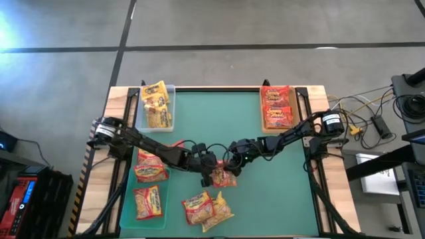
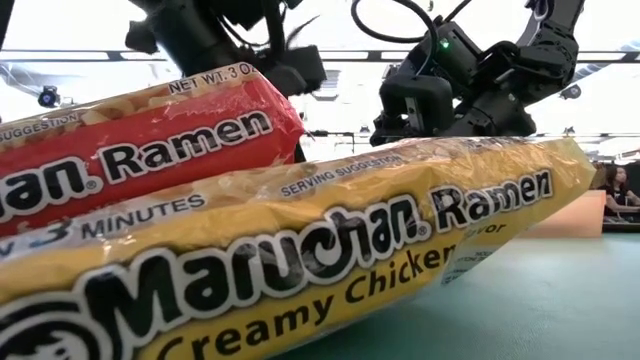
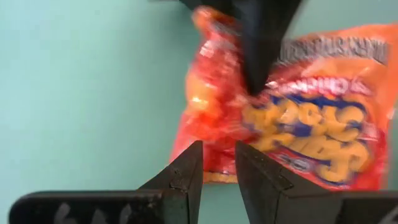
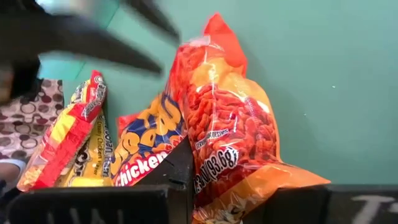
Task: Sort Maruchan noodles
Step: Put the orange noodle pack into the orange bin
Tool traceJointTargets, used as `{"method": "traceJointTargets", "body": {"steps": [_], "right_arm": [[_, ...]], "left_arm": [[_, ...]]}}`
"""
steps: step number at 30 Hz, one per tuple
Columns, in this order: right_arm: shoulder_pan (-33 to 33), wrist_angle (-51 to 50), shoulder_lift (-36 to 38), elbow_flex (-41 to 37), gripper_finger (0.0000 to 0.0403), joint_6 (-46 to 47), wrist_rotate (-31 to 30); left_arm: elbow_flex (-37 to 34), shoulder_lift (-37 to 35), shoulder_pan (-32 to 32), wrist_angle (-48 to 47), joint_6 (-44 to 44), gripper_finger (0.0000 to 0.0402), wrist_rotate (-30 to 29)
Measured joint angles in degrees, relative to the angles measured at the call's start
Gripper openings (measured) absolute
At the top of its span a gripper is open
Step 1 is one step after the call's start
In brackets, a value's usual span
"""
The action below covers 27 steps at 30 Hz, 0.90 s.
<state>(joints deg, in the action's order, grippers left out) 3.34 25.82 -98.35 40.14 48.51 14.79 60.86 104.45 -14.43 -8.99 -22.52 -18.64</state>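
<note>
On the green mat (image 1: 279,199) we see both arms meeting over a red-orange noodle packet (image 1: 224,177) just below centre, its long axis toward four o'clock. The right gripper (image 1: 234,164) pinches its edge; the left gripper (image 1: 207,174) stands nearly closed, empty. Packet partly hidden.

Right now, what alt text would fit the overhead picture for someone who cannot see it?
Two dark robot arms meet over a red-orange noodle packet on a green table, the left hand and right hand on either side. Yellow packets and red packets fill separate trays.
</note>
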Motion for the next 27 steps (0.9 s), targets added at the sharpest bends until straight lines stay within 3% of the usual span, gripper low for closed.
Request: {"method": "traceJointTargets", "body": {"steps": [14, 20, 27], "right_arm": [[-8.1, -0.1, 0.3, 0.3, 0.0063, -7.7, -2.0], [-15.2, -2.2, 0.5, 5.4, 0.0063, -14.6, -1.8], [-24.1, -23.5, 2.7, 18.4, 0.0062, -27.2, -4.6]], "left_arm": [[0.1, -10.1, 0.0, -15.3, -0.7, 0.0076, -23.0], [0.2, -10.7, 0.1, -15.7, -0.7, 0.0076, -27.6], [0.1, -10.8, 0.1, -17.7, -0.7, 0.0076, -28.9]]}}
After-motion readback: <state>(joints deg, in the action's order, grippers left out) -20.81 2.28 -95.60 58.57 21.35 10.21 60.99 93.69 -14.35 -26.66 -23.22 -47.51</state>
